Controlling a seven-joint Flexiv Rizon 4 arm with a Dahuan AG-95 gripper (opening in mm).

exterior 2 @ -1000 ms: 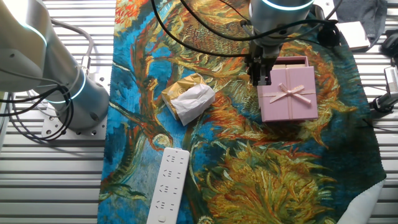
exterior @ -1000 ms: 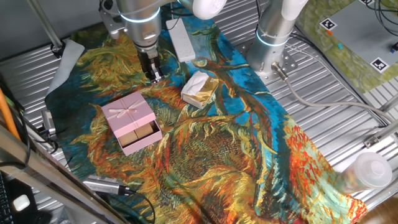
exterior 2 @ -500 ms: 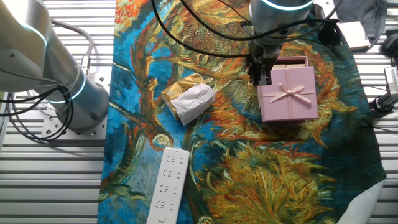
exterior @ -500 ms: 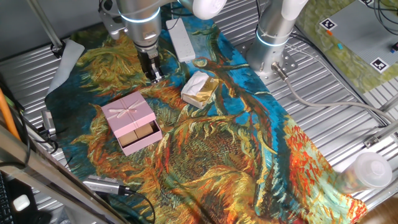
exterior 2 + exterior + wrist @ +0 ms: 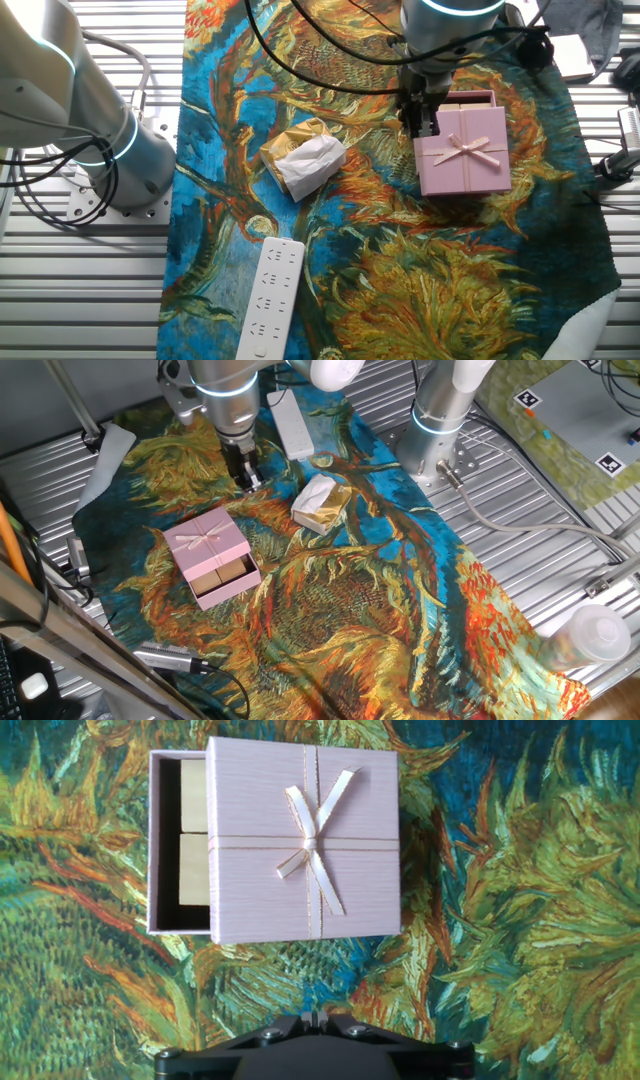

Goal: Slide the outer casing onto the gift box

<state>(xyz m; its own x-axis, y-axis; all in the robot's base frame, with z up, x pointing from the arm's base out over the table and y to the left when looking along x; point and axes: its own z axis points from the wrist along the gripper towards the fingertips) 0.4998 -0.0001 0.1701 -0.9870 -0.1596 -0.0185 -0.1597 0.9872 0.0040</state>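
Observation:
The outer casing is a pale pink lid with a ribbon bow, resting askew on the gift box; it also shows in one fixed view and the other fixed view. The gift box sits partly uncovered under the casing, showing tan insides; it also shows in the fixed views. My gripper is shut and empty, beside the casing and apart from it, in one fixed view just behind it and in the other at its left edge.
A white-and-gold foil packet lies to the right of the casing. A white power strip lies on the cloth. A second robot base stands at the back right. Metal slats surround the cloth.

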